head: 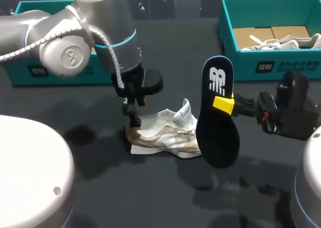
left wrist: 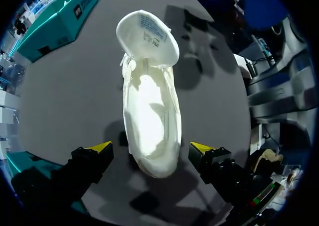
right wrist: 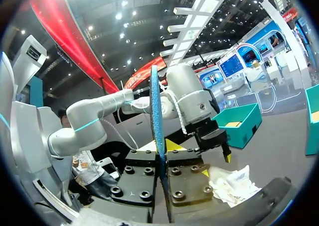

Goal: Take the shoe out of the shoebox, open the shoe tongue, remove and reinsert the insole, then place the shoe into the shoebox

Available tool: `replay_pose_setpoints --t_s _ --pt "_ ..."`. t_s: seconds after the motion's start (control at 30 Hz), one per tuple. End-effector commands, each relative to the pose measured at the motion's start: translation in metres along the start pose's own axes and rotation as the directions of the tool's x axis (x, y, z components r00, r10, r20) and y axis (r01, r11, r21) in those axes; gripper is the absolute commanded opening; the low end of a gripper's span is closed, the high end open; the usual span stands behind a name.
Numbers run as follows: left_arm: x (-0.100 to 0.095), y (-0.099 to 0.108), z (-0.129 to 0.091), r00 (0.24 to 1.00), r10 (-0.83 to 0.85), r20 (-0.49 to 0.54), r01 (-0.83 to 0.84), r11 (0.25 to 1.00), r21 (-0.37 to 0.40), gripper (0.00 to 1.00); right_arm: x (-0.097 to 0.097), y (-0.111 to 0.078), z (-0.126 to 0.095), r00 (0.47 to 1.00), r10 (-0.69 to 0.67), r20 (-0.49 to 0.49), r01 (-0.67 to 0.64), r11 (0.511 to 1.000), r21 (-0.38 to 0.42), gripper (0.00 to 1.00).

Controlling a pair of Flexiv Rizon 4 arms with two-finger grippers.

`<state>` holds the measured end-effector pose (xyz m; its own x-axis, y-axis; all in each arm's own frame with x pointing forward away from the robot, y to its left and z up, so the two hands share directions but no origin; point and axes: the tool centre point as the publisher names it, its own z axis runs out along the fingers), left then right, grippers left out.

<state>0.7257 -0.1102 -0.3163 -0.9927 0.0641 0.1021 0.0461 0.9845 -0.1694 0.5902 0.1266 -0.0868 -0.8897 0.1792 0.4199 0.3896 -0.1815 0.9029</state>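
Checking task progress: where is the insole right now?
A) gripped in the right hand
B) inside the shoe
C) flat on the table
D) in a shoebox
A: the right hand is shut on the dark insole, held upright outside the shoe.

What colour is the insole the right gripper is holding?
The insole is dark navy with a white logo at one end; the head view shows it best.

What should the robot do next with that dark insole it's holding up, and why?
Probably lower the insole, held upright in the right gripper, toward the shoe opening. The shoe lies empty with its tongue folded back, and the open left gripper sits over its heel.
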Motion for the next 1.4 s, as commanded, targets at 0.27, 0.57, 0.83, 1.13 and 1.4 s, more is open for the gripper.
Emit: replay_pose_setpoints --t_s 0.27,0.57,0.83,1.13,1.4 --pt "-0.028 -0.039 0.014 1.000 -0.001 0.027 0.001 1.000 0.002 1.00 0.006 0.001 0.005 0.998 -0.001 0.057 0.001 1.000 -0.001 0.00" --pt "-0.037 -0.052 0.041 0.999 -0.016 0.032 0.017 1.000 -0.011 1.00 0.006 0.001 0.005 0.998 -0.001 0.057 0.001 1.000 -0.001 0.00" --pt "-0.038 -0.056 0.062 0.999 -0.025 0.023 0.026 0.999 -0.031 0.91 0.006 0.001 0.005 0.998 -0.001 0.057 0.001 1.000 -0.001 0.00" --pt "-0.035 -0.058 0.073 1.000 -0.019 0.005 0.020 0.999 -0.051 0.45 0.006 0.001 0.005 0.998 -0.001 0.057 0.001 1.000 -0.001 0.00" --pt "-0.035 -0.060 0.078 1.000 -0.010 -0.013 0.009 0.997 -0.071 0.06 0.006 0.001 0.005 0.998 -0.001 0.057 0.001 1.000 -0.001 0.00"
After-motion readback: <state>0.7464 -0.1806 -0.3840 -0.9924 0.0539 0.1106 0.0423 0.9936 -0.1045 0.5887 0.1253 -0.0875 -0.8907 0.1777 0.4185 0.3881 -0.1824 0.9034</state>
